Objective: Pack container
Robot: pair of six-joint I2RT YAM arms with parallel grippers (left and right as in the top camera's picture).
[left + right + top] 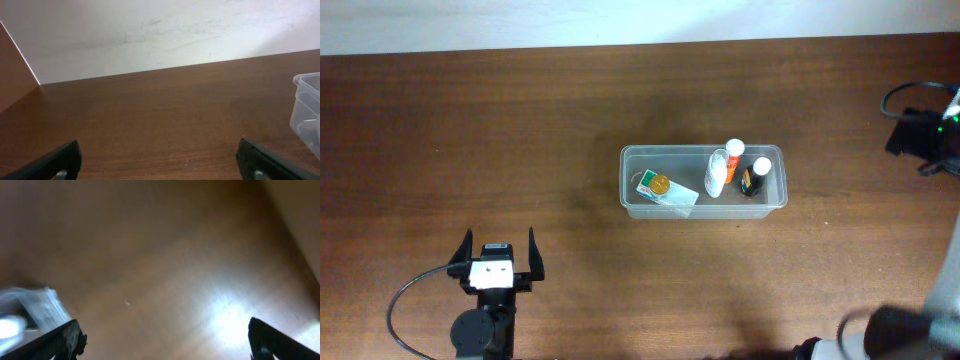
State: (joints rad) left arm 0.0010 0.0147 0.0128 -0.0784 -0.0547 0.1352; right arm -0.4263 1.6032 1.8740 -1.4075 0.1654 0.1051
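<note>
The container (769,152) sits on the table (470,120) right of centre in the overhead frame, its long axis running left to right. Inside lie a small box (667,191) at the left end, a white bottle (719,172) and a dark bottle (755,176) toward the right.

The left gripper (500,240) is at the lower left, its fingers spread wide and holding nothing. The container lies up and to the right of it, and its corner shows at the right edge of the left wrist view (307,110).

The right gripper (162,335) is also wide and empty. Its view is blurred, but the pale shape at the lower left is probably the container (35,305). That gripper shows at the right edge overhead, above the arm's smeared body, and I cannot say for sure which gripper is nearer. The left looks slightly closer to the container's short left end.
</note>
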